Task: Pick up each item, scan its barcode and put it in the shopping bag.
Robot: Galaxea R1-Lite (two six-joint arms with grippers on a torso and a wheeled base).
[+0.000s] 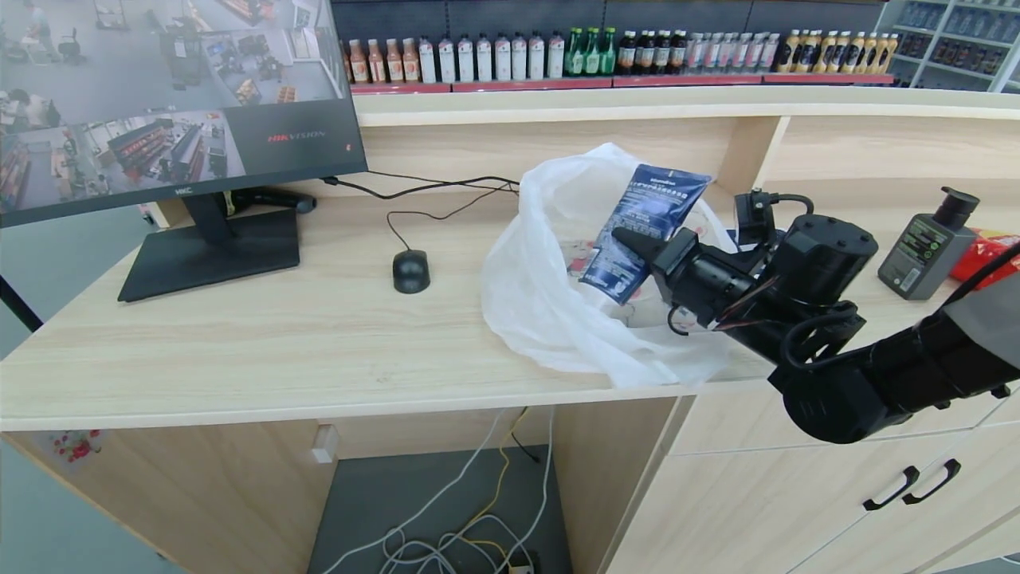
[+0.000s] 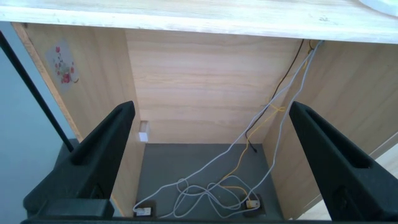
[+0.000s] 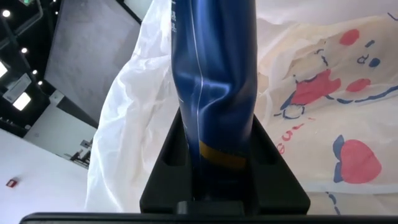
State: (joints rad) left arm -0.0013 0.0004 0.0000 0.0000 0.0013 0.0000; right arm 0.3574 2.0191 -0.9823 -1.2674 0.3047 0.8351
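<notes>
The right gripper grasps the blue pouch around its middle, and the pouch seems light, soft and easily dented.

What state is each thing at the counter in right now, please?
blue pouch: held tilted at the bag's mouth.
shopping bag: open, lying on the counter.
right gripper: fingers shut on the blue pouch.
left gripper: fingers open, holding nothing.
monitor: switched on.
pump bottle: upright on the counter.
red packet: lying on the counter.
</notes>
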